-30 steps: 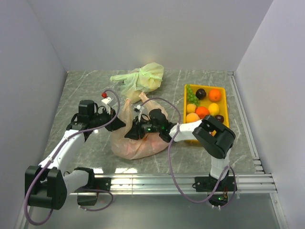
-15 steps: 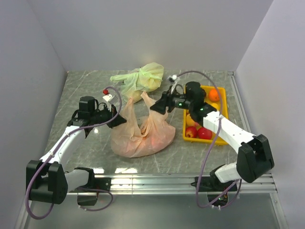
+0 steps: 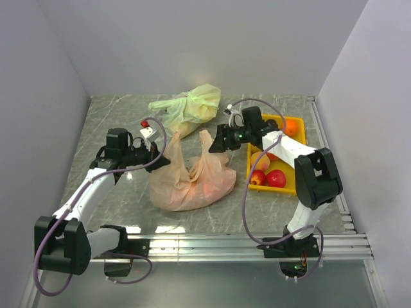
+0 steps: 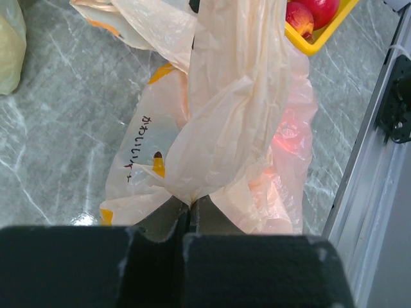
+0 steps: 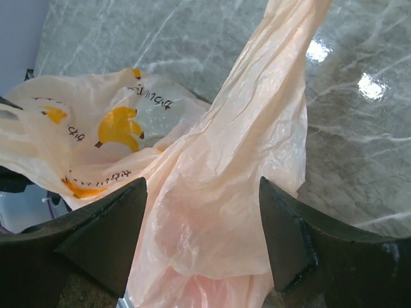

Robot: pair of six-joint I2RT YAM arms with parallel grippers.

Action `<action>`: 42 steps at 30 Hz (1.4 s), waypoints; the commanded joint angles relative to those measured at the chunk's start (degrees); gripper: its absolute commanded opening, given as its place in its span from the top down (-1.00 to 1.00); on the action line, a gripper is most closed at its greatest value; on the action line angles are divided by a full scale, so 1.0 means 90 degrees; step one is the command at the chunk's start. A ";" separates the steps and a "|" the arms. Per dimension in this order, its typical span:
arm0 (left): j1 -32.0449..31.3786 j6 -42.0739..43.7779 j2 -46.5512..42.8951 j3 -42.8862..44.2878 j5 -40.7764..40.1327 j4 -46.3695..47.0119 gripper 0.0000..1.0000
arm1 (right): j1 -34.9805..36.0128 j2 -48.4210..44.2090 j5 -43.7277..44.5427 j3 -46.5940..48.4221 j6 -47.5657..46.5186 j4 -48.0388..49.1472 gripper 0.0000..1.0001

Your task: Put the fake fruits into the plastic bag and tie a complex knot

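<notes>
The peach-orange plastic bag (image 3: 191, 183) lies mid-table, and red fake fruits (image 4: 290, 136) show faintly through its skin. My left gripper (image 3: 160, 160) is shut on a gathered fold of the bag's left side (image 4: 189, 192). One handle strip (image 3: 205, 140) stands up on the right. In the right wrist view that handle strip (image 5: 257, 128) runs between the spread fingers (image 5: 106, 231) of my open right gripper (image 5: 202, 237). More fake fruits, red apples (image 3: 276, 179) and an orange (image 3: 290, 127), sit in the yellow tray (image 3: 288, 190).
A pale yellow-green knotted bag (image 3: 189, 106) lies behind the peach bag. The tray stands to the right, close to the side wall. Metal rails (image 3: 244, 242) run along the near table edge. Grey walls enclose the table on three sides.
My right gripper has left the bag's mouth, risen to the right handle strip and opened wide. My left gripper has closed on the bag's left side.
</notes>
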 commanded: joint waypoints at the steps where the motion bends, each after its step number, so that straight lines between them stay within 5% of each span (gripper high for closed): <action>1: -0.0035 0.0397 -0.0072 0.0331 0.0241 -0.0133 0.99 | -0.0130 -0.0083 -0.0181 0.0437 -0.0231 -0.0324 -0.55; 12: -0.0045 0.0534 -0.0023 0.0341 0.0368 -0.0124 0.99 | -0.0853 -0.0690 -0.0446 -0.0051 0.0072 -0.0031 -0.62; 16: -0.0055 0.0670 0.0025 0.0419 0.0407 -0.0221 0.99 | -0.0834 -0.0154 -0.0757 -0.0013 0.0120 -0.0119 -0.78; 26: -0.0123 0.0798 0.0211 0.0625 0.0417 -0.0319 0.99 | -0.0443 0.0736 -0.1412 0.0514 0.0638 0.0555 -0.76; 28: -0.0143 0.0817 0.0250 0.0673 0.0417 -0.0319 0.99 | -0.0375 0.0863 -0.1646 0.0544 0.0764 0.0671 -0.32; 29: -0.0172 0.0817 0.0260 0.0702 0.0446 -0.0348 0.99 | -0.0365 0.0863 -0.1705 0.0544 0.0910 0.0836 0.08; 33: -0.0571 0.1478 0.0406 0.0976 0.0418 -0.0874 0.99 | -0.0170 0.0581 -0.1842 0.0553 0.0474 0.0810 0.59; 36: -0.1118 0.1725 0.0523 0.1161 0.0096 -0.0983 0.99 | 0.0084 0.0531 -0.2027 0.0787 -0.0180 0.0225 0.87; 42: -0.1471 0.1394 0.1108 0.1503 -0.0081 -0.0564 0.99 | 0.0289 0.0259 -0.2632 0.0759 -0.0894 -0.0070 0.95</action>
